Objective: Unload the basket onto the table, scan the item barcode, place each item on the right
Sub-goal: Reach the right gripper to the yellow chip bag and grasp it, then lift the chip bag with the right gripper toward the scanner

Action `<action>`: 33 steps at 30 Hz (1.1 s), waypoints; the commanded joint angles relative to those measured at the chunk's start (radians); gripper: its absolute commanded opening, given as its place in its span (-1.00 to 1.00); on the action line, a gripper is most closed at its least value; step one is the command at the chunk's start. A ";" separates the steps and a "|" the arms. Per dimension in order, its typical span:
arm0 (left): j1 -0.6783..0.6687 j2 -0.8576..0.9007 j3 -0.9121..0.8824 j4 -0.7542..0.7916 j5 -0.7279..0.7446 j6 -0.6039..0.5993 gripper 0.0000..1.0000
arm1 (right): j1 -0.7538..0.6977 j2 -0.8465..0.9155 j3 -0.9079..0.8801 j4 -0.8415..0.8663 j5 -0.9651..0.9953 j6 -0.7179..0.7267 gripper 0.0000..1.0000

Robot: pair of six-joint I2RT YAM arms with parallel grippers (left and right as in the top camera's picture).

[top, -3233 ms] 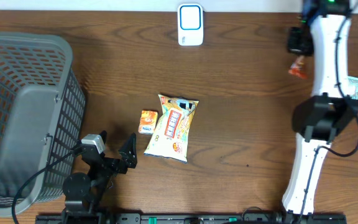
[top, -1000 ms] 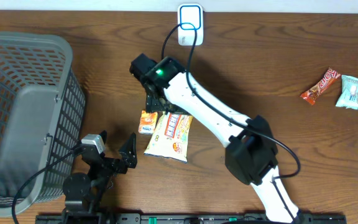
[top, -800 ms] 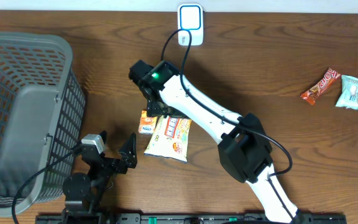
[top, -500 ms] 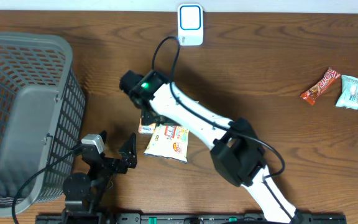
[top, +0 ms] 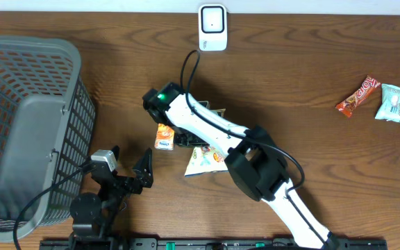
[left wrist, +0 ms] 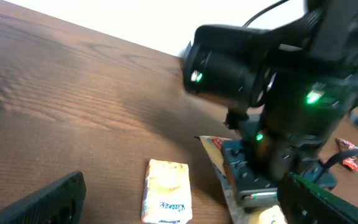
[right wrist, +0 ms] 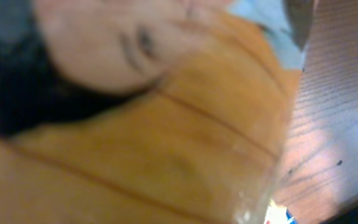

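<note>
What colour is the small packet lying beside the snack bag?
The small packet is orange-yellow with a white end; the left wrist view shows it best.

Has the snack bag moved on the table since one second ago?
Yes. The snack bag has shifted right, away from the small orange packet, which stayed put.

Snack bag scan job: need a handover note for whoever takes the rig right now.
Right gripper: shut on the snack bag, at its edge, mid-table.
Left gripper: open, empty, near the basket.
Scanner: at the far table edge, apart from the bag. A small orange packet lies beside the bag, not gripped.
Done: bag gripped.
Left: carry it to the scanner and present the barcode; the barcode is not visible in any view.
</note>
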 commanded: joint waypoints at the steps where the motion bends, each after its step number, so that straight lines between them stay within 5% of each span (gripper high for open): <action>1: -0.002 0.001 -0.013 -0.006 -0.006 -0.005 0.96 | -0.038 0.004 0.013 0.011 -0.117 -0.184 -0.98; 4: -0.002 0.001 -0.013 -0.006 -0.006 -0.005 0.96 | -0.086 -0.023 0.017 0.008 -0.315 -0.409 -0.98; 10: -0.002 0.001 -0.013 -0.006 -0.006 -0.005 0.96 | -0.220 -0.072 0.017 -0.087 -0.951 -1.182 -0.98; 13: -0.002 0.001 -0.013 -0.006 -0.006 -0.005 0.95 | -0.274 -0.072 0.014 -0.172 -1.045 -1.415 -0.98; 19: -0.002 0.001 -0.013 -0.007 -0.006 -0.005 0.95 | -0.324 -0.072 0.013 -0.172 -1.104 -1.432 -0.98; 24: -0.002 0.001 -0.013 -0.006 -0.006 -0.005 0.96 | -0.327 -0.072 0.013 -0.172 -1.388 -1.496 -0.98; 33: -0.002 0.001 -0.013 -0.006 -0.006 -0.005 0.96 | -0.331 -0.072 0.013 -0.172 -1.700 -1.009 -0.98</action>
